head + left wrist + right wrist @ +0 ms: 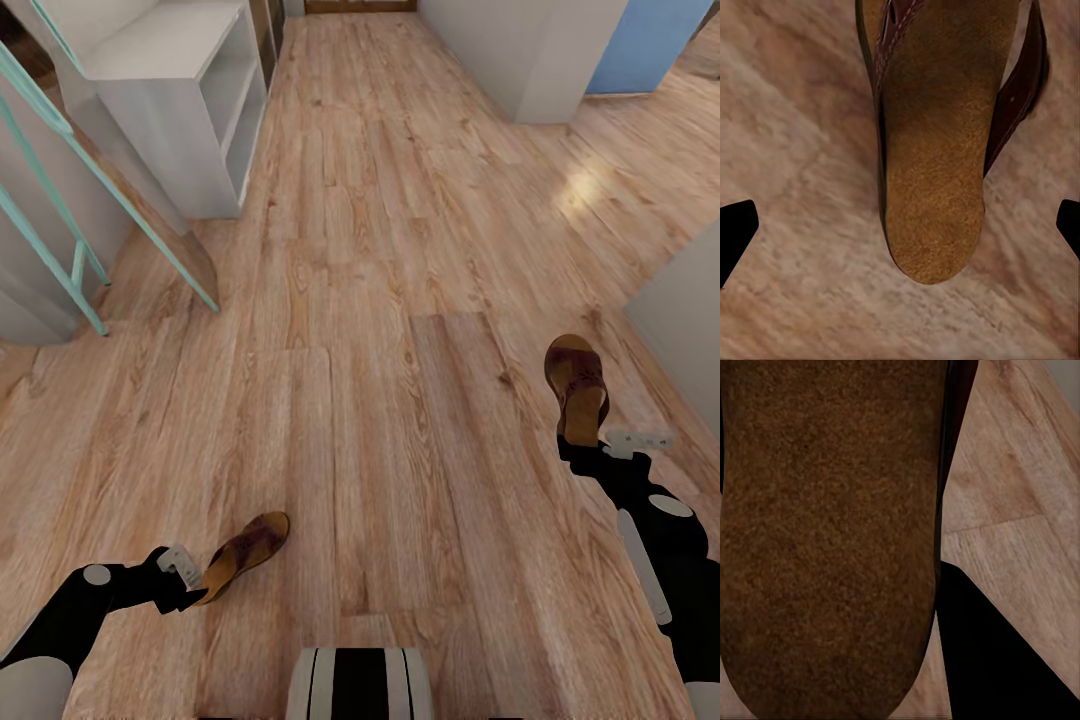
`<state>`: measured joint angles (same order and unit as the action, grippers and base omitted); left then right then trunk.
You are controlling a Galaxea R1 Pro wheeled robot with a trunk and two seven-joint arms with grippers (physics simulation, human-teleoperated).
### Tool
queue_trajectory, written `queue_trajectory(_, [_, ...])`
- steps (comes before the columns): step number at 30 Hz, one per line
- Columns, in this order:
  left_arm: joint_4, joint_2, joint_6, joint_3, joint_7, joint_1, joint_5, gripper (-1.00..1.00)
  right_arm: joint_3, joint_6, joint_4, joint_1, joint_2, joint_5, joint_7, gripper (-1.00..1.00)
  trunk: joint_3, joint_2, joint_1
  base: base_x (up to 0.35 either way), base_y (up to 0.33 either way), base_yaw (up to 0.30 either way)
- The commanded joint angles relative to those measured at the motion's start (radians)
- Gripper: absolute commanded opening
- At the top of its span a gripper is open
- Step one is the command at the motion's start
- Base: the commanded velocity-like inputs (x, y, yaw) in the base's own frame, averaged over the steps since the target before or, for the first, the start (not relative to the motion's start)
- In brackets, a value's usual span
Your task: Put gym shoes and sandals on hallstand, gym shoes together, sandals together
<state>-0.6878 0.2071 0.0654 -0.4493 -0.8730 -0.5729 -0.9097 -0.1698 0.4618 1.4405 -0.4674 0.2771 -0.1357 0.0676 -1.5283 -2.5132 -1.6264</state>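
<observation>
Corridor floor (pixel 400 250) of light-brown wood-grain planks, running up the head view between pale walls.

Left gripper (pixel 195 578) low at the view's left, at the heel end of one sandal (pixel 245 552) — sole tilted, tan edge showing, toe pointing up and to the right. Left wrist view: two dark fingertips (pixel 735 232) at opposite edges, spread wide, the sandal's tan heel (pixel 934 217) between them with floor visible on either side; contact with either pad not discernible.

Right gripper (pixel 590 445) at the view's right, at the heel of the second sandal (pixel 577 385) — dark-brown footbed facing up, toe pointing away from the robot. Right wrist view: brown footbed (pixel 829 540) very close to the lens, a dark finger (pixel 997 652) just beside it; jaw opening not readable — cannot tell whether spread or pinching.

Sandals well apart, one at each side of the robot's trunk (pixel 360 682).

Light-grey unit with two open shelf levels (pixel 195 100) at upper left, beside a leaning teal-framed object (pixel 90 180). Blue panel (pixel 650 45) at upper right.
</observation>
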Motion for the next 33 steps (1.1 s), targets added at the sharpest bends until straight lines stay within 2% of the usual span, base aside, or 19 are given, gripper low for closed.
queue_trajectory(1, [-0.001,-0.001,0.007,-0.005,-0.004,-0.001,-0.009,1.0,0.001,0.005,0.001,0.0,0.001,-0.013,0.009,-1.0,-0.006,-0.001,0.0,0.0,0.0,0.0])
queue_trajectory(13, [-0.001,-0.003,0.006,-0.005,-0.004,-0.002,-0.008,1.0,0.001,0.005,0.001,0.0,0.001,-0.013,0.011,-1.0,-0.015,-0.001,0.0,0.0,0.0,0.0])
queue_trajectory(22, [-0.001,-0.002,0.006,-0.005,-0.004,-0.002,-0.008,1.0,0.001,0.005,0.001,0.0,0.001,-0.013,0.01,-1.0,-0.06,-0.003,-0.004,0.0,0.0,0.0])
queue_trajectory(33, [-0.001,0.0,0.009,-0.003,-0.003,0.002,-0.016,1.0,0.001,0.005,0.001,0.0,0.001,-0.013,0.011,-1.0,-0.071,-0.003,-0.004,0.003,0.0,0.0])
